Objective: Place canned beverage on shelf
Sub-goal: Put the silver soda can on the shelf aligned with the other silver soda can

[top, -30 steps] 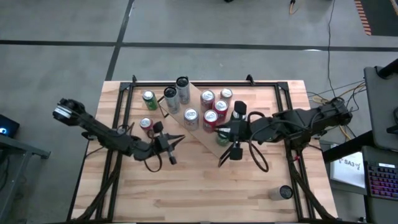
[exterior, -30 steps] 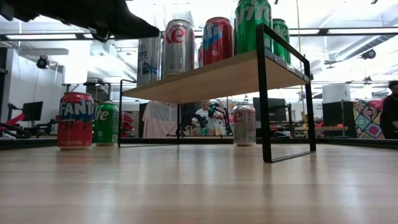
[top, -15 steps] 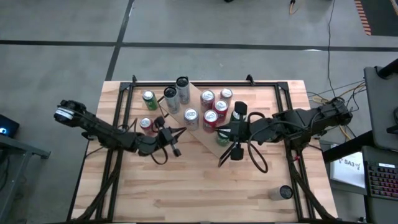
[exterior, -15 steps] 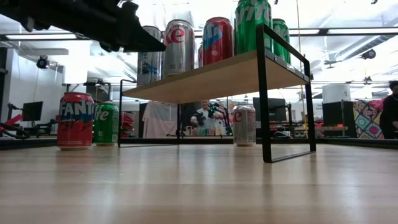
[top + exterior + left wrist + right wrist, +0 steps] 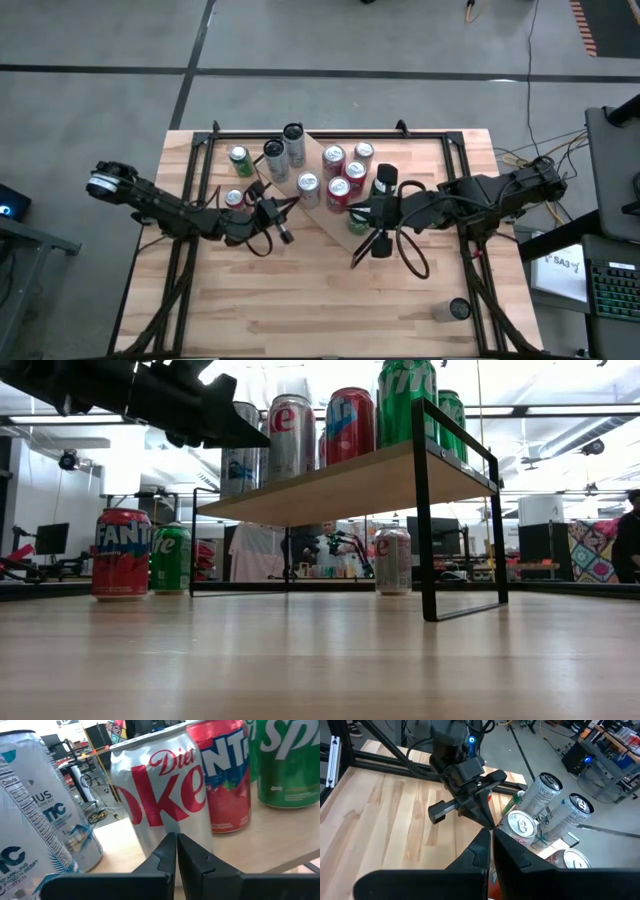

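Note:
The shelf stands slantwise at the table's middle and carries several cans. Among them are a silver Diet Coke can, a red Fanta can, a green Sprite can and tall silver cans. My left gripper is shut and points level at the Diet Coke can's side, at shelf height. My right gripper is shut and empty. It hangs high over the table, above the shelf's near right part. My left gripper's shut fingertips stand right at the lower side wall of the Diet Coke can, coming level from the table's left. I cannot tell whether they touch it. The can stands upright on the shelf board.
On the tabletop left of the shelf stand a red Fanta can and a green Sprite can. A Coke can stands beyond the shelf. One more can stands at the near right corner.
My left gripper has swung toward the table's far edge and the shelf, staying shut, and now its tips are at the Diet Coke can. The cans have kept still.

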Robot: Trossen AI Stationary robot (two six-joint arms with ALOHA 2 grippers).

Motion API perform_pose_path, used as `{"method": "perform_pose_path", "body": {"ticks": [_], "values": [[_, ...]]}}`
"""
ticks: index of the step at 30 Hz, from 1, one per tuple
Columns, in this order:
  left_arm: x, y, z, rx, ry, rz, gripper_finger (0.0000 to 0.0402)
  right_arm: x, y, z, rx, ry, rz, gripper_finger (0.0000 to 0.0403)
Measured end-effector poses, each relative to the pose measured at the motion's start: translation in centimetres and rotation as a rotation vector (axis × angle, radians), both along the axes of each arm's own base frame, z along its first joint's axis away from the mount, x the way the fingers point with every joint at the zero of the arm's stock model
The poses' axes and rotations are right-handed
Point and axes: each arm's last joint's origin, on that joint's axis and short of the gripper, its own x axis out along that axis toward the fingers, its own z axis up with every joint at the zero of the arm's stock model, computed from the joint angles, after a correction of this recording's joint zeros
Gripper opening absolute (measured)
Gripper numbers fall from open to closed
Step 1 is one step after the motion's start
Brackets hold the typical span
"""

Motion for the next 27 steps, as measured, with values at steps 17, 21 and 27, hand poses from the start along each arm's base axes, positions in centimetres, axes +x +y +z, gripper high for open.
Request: {"method": "perform_pose_path", "body": {"ticks": [17, 21, 27], "values": [[0.2, -1.0, -0.5, -0.006, 0.017, -0.109, 0.0, -0.3, -0.1, -0.5, 0.008, 0.053, -0.014, 0.0009], [0.6, -0.9, -0.6, -0.01, -0.007, -0.099, 0.0, -0.3, -0.1, -0.6, 0.008, 0.057, -0.015, 0.0009], [1.0, -0.1, -0.9, -0.013, -0.025, -0.067, 0.0, -0.3, -0.1, -0.6, 0.007, 0.057, -0.015, 0.0009]]}}
